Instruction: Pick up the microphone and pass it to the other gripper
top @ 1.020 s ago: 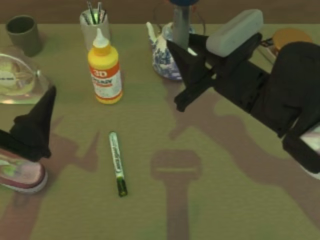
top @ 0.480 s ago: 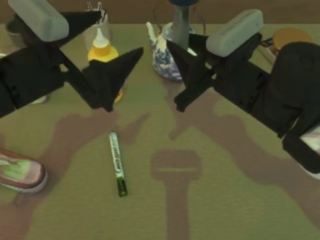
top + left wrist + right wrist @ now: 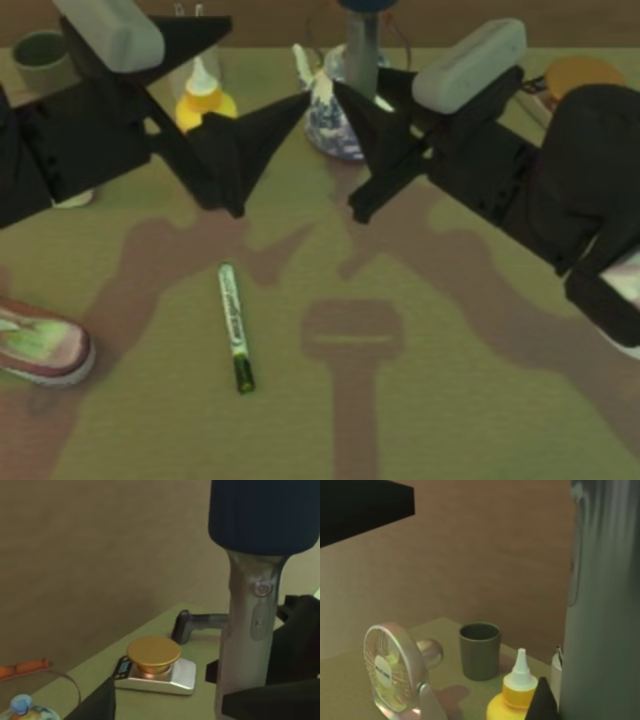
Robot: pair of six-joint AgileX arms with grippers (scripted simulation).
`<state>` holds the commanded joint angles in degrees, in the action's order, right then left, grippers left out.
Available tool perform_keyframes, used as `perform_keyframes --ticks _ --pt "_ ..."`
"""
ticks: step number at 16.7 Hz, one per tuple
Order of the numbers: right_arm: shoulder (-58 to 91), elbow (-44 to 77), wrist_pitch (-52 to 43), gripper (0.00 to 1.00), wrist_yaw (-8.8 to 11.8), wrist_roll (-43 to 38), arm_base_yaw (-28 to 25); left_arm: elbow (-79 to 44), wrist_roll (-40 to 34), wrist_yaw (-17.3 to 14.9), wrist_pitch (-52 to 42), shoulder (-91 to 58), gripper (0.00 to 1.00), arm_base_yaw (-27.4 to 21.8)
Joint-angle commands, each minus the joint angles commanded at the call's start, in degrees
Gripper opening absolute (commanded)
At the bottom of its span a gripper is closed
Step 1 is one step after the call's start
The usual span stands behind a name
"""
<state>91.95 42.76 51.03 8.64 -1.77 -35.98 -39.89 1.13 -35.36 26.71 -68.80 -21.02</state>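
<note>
The microphone (image 3: 360,50) is held upright above the table, with a navy foam head and a silver handle. My right gripper (image 3: 362,90) is shut on the handle. In the right wrist view the handle (image 3: 600,610) fills the side, with one fingertip (image 3: 542,700) against it. My left gripper (image 3: 268,58) is open, its two wedge fingers pointing at the microphone from the left, just short of it. The left wrist view shows the microphone (image 3: 250,630) close ahead, beside one of its fingers (image 3: 270,705).
A yellow glue bottle (image 3: 205,100) and a blue-and-white teapot (image 3: 330,115) sit under the left fingers. A green-and-white marker (image 3: 235,325) lies mid-table. A shoe (image 3: 40,350) is at the left edge and a cup (image 3: 40,55) at back left. A scale (image 3: 152,667) stands at back right, and a fan (image 3: 395,675) beside the cup.
My left arm has risen from the table's left edge and swung right toward the microphone, fingers open. The right arm and the microphone have not moved.
</note>
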Motion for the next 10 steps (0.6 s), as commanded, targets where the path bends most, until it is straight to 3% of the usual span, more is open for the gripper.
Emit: perform_keyframes --ticks 10 --pt "0.0 0.0 0.0 0.0 0.0 0.0 0.0 -15.5 -0.3 9.5 5.1 -20.3 1.0 -10.1"
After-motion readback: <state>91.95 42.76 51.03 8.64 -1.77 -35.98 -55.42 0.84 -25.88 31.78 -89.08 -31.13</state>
